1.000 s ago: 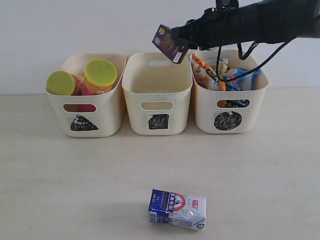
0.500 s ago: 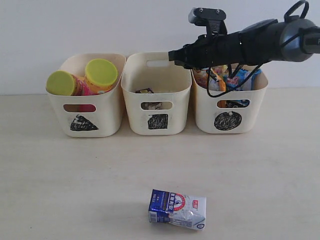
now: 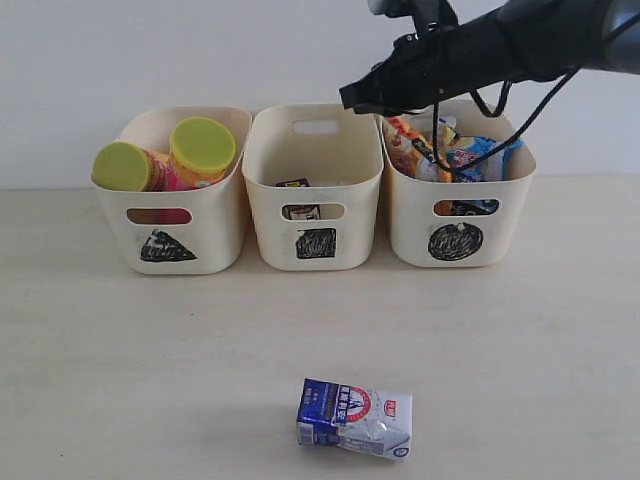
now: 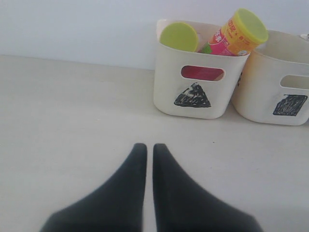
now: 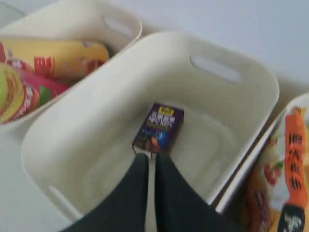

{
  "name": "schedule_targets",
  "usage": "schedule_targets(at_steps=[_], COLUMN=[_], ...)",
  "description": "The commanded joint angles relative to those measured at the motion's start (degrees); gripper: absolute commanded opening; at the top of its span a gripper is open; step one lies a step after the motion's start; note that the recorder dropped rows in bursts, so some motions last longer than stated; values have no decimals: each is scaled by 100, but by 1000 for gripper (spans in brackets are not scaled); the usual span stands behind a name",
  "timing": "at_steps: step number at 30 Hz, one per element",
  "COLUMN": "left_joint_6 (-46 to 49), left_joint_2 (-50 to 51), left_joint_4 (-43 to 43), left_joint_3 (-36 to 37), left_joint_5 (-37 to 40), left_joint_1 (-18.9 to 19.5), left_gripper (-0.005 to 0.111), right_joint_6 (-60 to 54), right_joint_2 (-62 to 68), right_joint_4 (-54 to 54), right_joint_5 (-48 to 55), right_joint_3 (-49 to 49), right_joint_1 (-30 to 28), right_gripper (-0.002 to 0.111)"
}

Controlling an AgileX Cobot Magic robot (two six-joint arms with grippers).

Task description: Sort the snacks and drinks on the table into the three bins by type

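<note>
A: Right claw (image 3: 346,97)?
B: Fingers pressed together, only a hairline gap, nothing pinched. It hangs over the back rim of the square bin (image 3: 270,235), and the arm reaches in from the right, above the circle bin (image 3: 505,225).
A: Wrist view agrees?
B: Yes. Right claw (image 5: 150,157) points down into the square bin (image 5: 251,77), tips apart from the purple carton (image 5: 159,126).
A: Where is that carton?
B: It lies on the bin floor, label up. From outside, the purple carton (image 3: 293,183) just shows over the front rim, and again through the handle cut-out.
A: Neighbours?
B: Circle bin holds the orange bag (image 3: 405,140) and blue bag (image 3: 485,155), both sticking up past the rim. Triangle bin (image 3: 120,225) holds the yellow tube (image 4: 231,36) and pink tube (image 5: 26,92), leaning, yellow-green lids above the rim.
A: Anything loose?
B: Blue carton (image 3: 355,418), on its side on the desk (image 3: 120,380), front centre, well apart from the bins. One end looks crumpled.
A: Left claw (image 4: 145,147)?
B: Closed to a thin slit, empty, well above bare desk, facing the triangle bin (image 4: 166,87). Not seen in the exterior view.
</note>
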Motion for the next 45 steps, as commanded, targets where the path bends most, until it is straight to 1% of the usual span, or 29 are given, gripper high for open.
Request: schedule_targets(at_steps=[1, 3, 7, 9, 11, 14, 15, 21, 22, 23, 24, 26, 27, 28, 29, 31, 32, 35, 37, 39, 45], left_joint_6=[29, 29, 29, 29, 29, 29, 29, 29, 29, 29, 29, 29, 29, 29, 29, 29, 29, 29, 29, 29, 29], left_joint_2=[-12, -12, -12, -12, -12, -12, -12, -12, -12, -12, -12, -12, -12, -12, -12, -12, -12, -12, -12, -12, -12], left_joint_4=[18, 18, 18, 18, 18, 18, 18, 18, 18, 18, 18, 18, 18, 18, 18, 18, 18, 18, 18, 18, 18], left_joint_3=[21, 21, 21, 21, 21, 21, 21, 21, 21, 21, 21, 21, 21, 21, 21, 21, 21, 21, 21, 21, 21], left_joint_5=[-3, -3, -3, -3, -3, -3, -3, -3, -3, -3, -3, -3, -3, -3, -3, -3, -3, -3, -3, -3, -3], left_joint_1=[-13, -13, -13, -13, -13, -13, -13, -13, -13, -13, -13, -13, -13, -13, -13, -13, -13, -13, -13, -13, -13], left_gripper=[4, 4, 4, 4, 4, 4, 4, 4, 4, 4, 4, 4, 4, 4, 4, 4, 4, 4, 4, 4, 4], right_joint_6=[1607, 2191, 2782, 3137, 3645, 4428, 4595, 4681, 4681, 4681, 4681, 4649, 4651, 4651, 4651, 4651, 4651, 4651, 4651, 4651, 4662], right_joint_2=[-251, -366, -670, -848, -1123, -1689, -1941, -3350, -3809, -4029, -4451, -5046, -5227, -5723, -5987, -7127, -7364, -8742, -9496, -9956, -10799], right_joint_4=[-1675, -2015, -2072, -2164, -2502, -3123, -3258, -3112, -3070, -3070, -3070, -3070, -3070, -3070, -3070, -3070, -3070, -3070, -3070, -3070, -3070], right_joint_5=[950, 1323, 1965, 2064, 1846, 1072, 666, -1876, -2569, -2778, -3065, -3094, -3078, -3055, -3055, -3024, -3008, -2787, -2483, -2265, -1386], right_joint_3=[-15, -15, -15, 35, 246, 847, 1145, 3010, 3669, 3980, 4535, 5206, 5389, 5841, 6064, 6851, 6988, 7591, 7812, 7948, 7999], right_joint_1=[-251, -450, -880, -1049, -1178, -1265, -1265, -1265, -1265, -1265, -1265, -1265, -1265, -1265, -1265, -1265, -1265, -1265, -1265, -1265, -1265], right_gripper=[0, 0, 0, 0, 0, 0, 0, 0, 0, 0, 0, 0, 0, 0, 0, 0, 0, 0, 0, 0, 0])
